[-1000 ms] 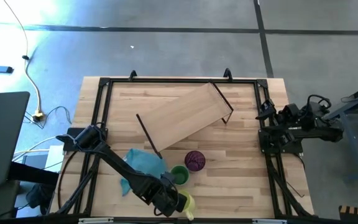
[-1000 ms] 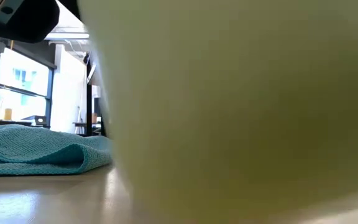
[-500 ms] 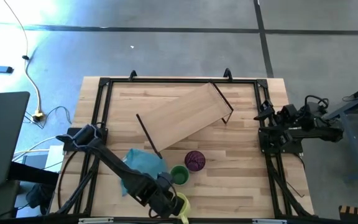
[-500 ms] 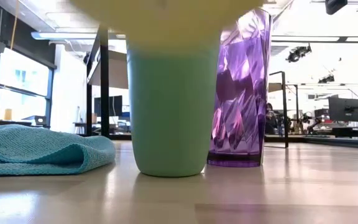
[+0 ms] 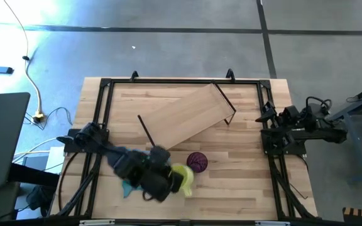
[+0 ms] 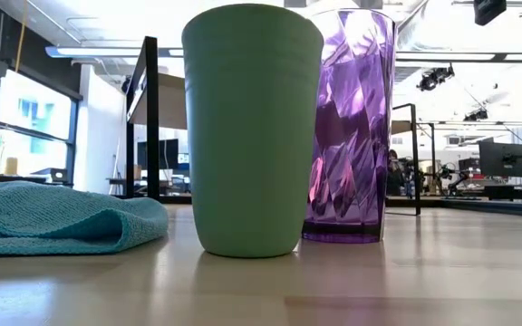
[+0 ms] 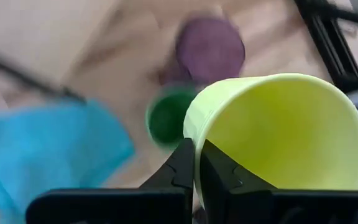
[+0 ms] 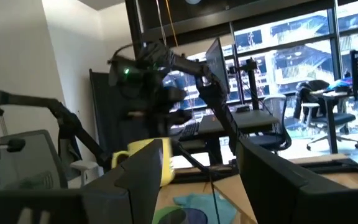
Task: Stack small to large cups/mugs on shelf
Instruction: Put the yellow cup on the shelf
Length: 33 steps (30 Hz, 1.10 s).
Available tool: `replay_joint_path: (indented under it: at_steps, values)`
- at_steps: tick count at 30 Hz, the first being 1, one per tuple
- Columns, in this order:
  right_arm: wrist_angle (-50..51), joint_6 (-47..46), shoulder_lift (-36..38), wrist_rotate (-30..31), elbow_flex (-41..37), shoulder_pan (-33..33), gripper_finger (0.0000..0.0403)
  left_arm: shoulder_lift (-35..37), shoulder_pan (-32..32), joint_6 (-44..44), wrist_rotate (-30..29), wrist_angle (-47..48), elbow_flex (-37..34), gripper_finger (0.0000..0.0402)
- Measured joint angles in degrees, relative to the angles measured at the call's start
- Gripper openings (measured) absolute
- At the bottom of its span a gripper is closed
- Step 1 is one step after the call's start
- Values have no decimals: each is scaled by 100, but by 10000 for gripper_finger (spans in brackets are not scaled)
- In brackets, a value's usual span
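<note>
The left gripper (image 7: 196, 163) has its fingers pinched on the rim of the yellow mug (image 5: 182, 176), holding it in the air above the bench (image 5: 244, 182). Directly below stands the green cup (image 6: 250, 127) with the purple tumbler (image 6: 350, 127) just beside it, and the teal cloth (image 6: 53, 215) lies near. The shelf (image 5: 184, 118) stands askew — close behind the cups. The right gripper (image 8: 194, 180) waits at the bench's right edge with its fingers half open, holding nothing.
</note>
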<state>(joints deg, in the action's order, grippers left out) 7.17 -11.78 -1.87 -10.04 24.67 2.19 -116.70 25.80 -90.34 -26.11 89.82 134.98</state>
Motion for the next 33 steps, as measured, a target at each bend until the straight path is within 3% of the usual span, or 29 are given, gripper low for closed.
replay_joint_path:
  at_steps: [4,10,19,33]
  values:
    - [193,-78,-1,2,0,1,197,74,-660,746,83,10,11,0]
    - [501,-319,-13,0,0,1,197,50,-1556,1927,651,20,4,0]
    - [887,-491,-13,0,0,10,197,204,-2491,3269,1227,20,0,0]
    - [890,-486,-14,0,0,10,197,515,-2842,2874,1093,20,-79,0]
